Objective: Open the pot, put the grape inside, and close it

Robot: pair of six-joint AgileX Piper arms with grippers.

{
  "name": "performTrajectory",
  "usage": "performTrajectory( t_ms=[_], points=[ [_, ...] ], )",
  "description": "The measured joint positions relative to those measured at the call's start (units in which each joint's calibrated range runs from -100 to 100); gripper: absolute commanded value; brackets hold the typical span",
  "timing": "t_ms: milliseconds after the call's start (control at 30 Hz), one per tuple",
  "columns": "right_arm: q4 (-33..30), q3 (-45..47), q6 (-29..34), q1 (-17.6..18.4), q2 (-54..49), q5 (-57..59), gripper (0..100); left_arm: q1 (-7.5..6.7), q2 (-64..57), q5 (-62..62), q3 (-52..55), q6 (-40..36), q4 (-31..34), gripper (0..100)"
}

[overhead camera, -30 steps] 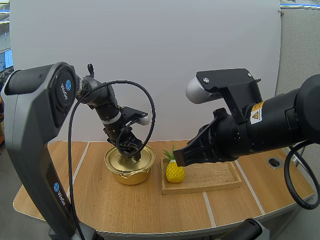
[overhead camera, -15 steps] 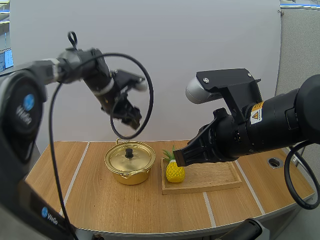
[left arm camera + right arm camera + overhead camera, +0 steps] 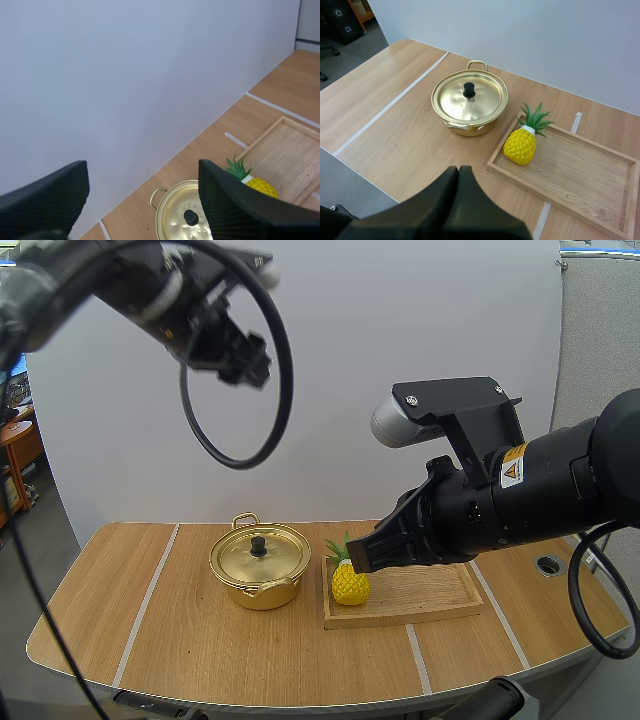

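Wrist views show left hand (image 3: 142, 172) spread empty above lidded pot (image 3: 172, 220), right hand (image 3: 459, 175) closed.

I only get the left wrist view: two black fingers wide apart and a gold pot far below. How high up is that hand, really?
Observer: In the high view, the left gripper hangs far above the table and the pot.
Operator: What about the other arm?
Observer: The right gripper is shut on nothing, its fingers together as one dark wedge.
Operator: My view cuts the tray off. What is on it?
Observer: The wooden tray carries the pineapple alone, at its end nearest the pot.
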Motion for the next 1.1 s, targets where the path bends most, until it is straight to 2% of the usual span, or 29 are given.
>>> performTrajectory(
  t_ms=[167, 267, 400, 600, 633, 800, 1100],
  points=[
    [0.0, 0.0, 0.0, 0.0, 0.0, 0.0, 0, 0.00, -4.8, 0.0, -3.3, -0.6, 0.0, 100],
    [-0.2, 0.0, 0.0, 0.0, 0.0, 0.0, 0, 0.00, -13.4, 0.2, -5.7, -1.8, 0.0, 100],
    [-1.7, 0.0, 0.0, 0.0, 0.0, 0.0, 0, 0.00, -17.8, 0.3, -5.8, -3.1, 0.0, 100],
    [-1.9, 0.0, 0.0, -0.5, -0.2, 0.0, 0, 0.00, -25.6, 0.7, -6.3, -6.1, 3.9, 6],
    [-1.9, 0.0, 0.0, -0.6, -0.4, 0.0, 0, 0.00, -26.0, 0.7, -6.3, -6.1, 4.4, 0],
    [-2.1, 0.0, 0.0, -2.0, -4.1, 0.0, 0, 0.00, -31.1, 0.7, -6.3, -7.4, 8.8, 0],
    [-2.2, 0.0, 0.0, -2.5, -10.8, 0.0, 0, 0.00, -40.2, 0.7, -4.8, -8.2, 9.3, 0]
  ],
)
